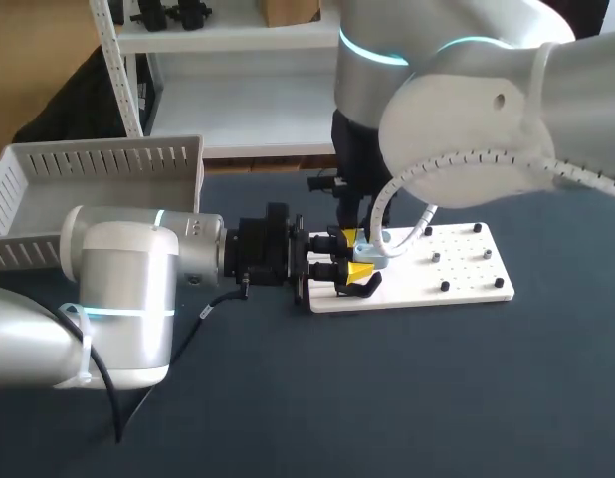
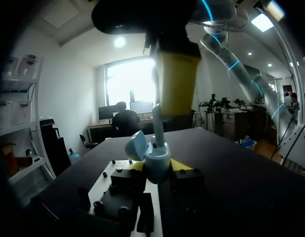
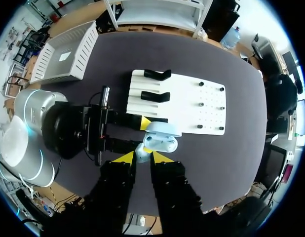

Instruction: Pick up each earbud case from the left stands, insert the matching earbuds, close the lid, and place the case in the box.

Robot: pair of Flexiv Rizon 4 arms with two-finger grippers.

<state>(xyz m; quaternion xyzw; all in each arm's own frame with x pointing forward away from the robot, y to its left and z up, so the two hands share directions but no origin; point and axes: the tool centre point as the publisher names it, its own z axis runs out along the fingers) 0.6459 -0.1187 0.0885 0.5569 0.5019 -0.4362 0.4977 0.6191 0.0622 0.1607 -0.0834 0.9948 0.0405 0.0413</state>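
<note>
"What is the left gripper (image 2: 157, 167) doing?"

"Its fingers are clenched on the blue case (image 2: 155, 159), with the lid up. The right gripper (image 3: 142, 157) pinches an earbud (image 3: 141, 150) right above it."

"How should it go in?"

"Straight down and slow, I think, into its own hole. The case must sit level."

"Which view helps?"

"The left wrist one shows the open lid from the side. The right wrist one shows two stands (image 3: 155, 96) just past the case, and the box (image 3: 86, 49) well apart."
</note>
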